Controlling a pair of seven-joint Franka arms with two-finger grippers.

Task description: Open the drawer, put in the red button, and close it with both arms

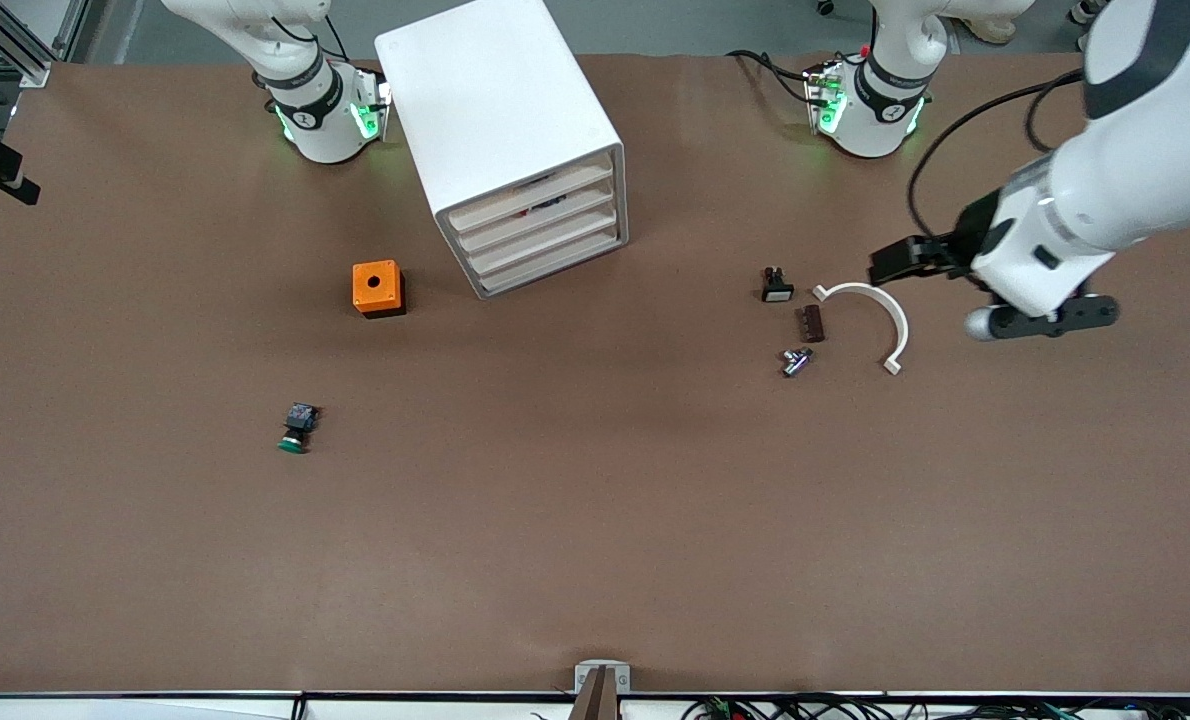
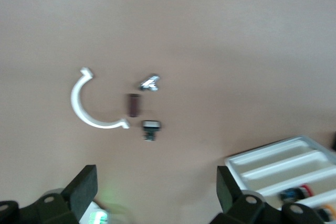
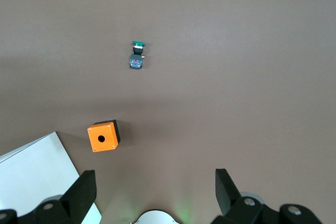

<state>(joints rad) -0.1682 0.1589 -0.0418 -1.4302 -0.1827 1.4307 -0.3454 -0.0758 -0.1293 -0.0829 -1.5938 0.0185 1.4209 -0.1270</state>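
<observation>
The right gripper (image 3: 155,190) waits wide open and empty over the table near the orange box (image 1: 376,288). At the box's two o'clock, the red button (image 2: 303,189) seems to lie inside a drawer (image 1: 530,200). The left gripper (image 2: 157,192), equally spread and empty, hovers at the cabinet's (image 1: 495,100) four o'clock, well away from the drawer fronts.

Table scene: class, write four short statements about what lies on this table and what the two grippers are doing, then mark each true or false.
1. The green button lies nearer the front camera than the orange box. True.
2. The orange box stands on the cabinet. False: it stands on the table, beside the cabinet.
3. The left gripper holds the white clip. False: it hangs open and empty over the table; the clip lies there.
4. The right gripper is open. True.
</observation>
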